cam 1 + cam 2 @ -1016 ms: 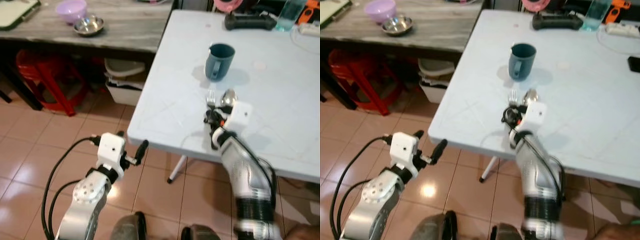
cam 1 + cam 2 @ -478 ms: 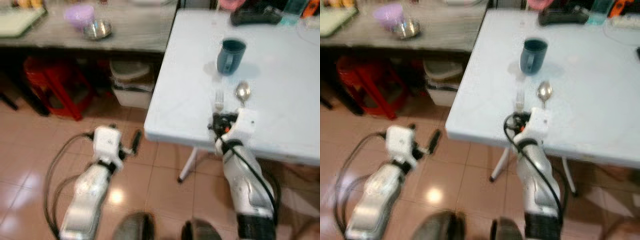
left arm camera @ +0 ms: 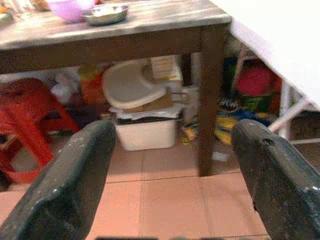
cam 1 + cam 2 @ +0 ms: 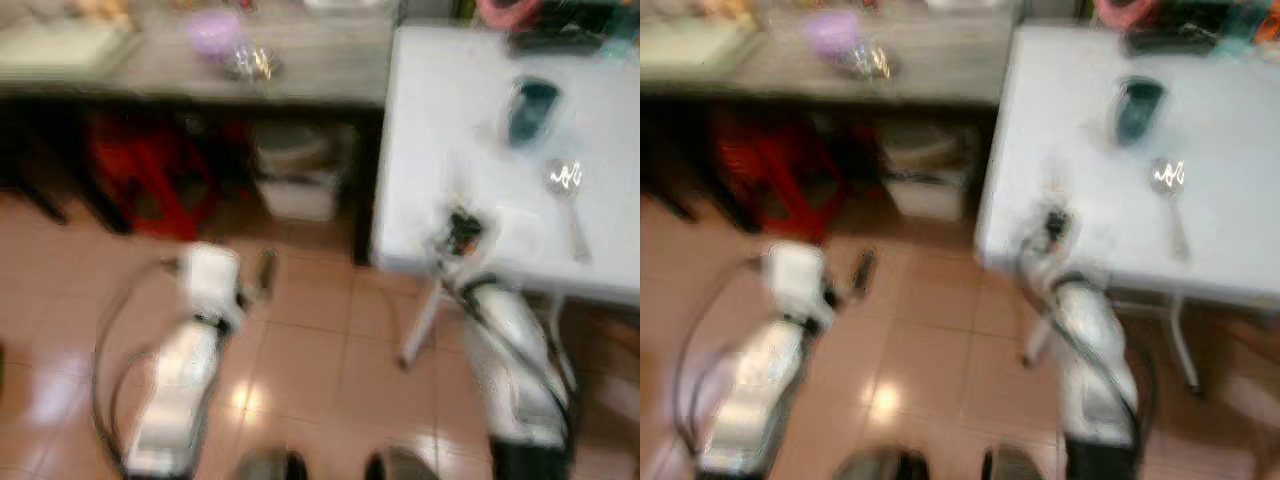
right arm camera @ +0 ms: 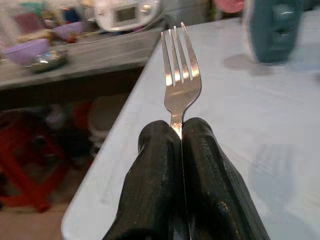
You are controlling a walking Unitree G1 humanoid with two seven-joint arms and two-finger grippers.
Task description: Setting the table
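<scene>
My right gripper [image 5: 180, 131] is shut on the handle of a silver fork [image 5: 180, 75], its tines pointing out over the white table [image 4: 430, 150]. In the blurred eye views this gripper [image 4: 462, 232] sits at the table's near left edge. A silver spoon [image 4: 566, 180] lies on the table to its right. Farther back stands a blue mug [image 4: 530, 105]. My left gripper [image 3: 172, 145] is open and holds nothing. It is at about table-top height over the tiled floor [image 4: 300, 360], left of the table.
A wooden side table [image 4: 150, 70] on the left carries a purple bowl [image 4: 212, 30] and a steel bowl [image 4: 250, 65]. Under it are a red stool [image 4: 150, 160] and a white bin [image 4: 300, 185]. A black object [image 4: 560, 40] lies at the white table's far edge.
The whole picture has shifted and blurred, so the camera moved. The right gripper with the fork now sits farther left of the spoon, nearer the table edge. The left gripper stays open.
</scene>
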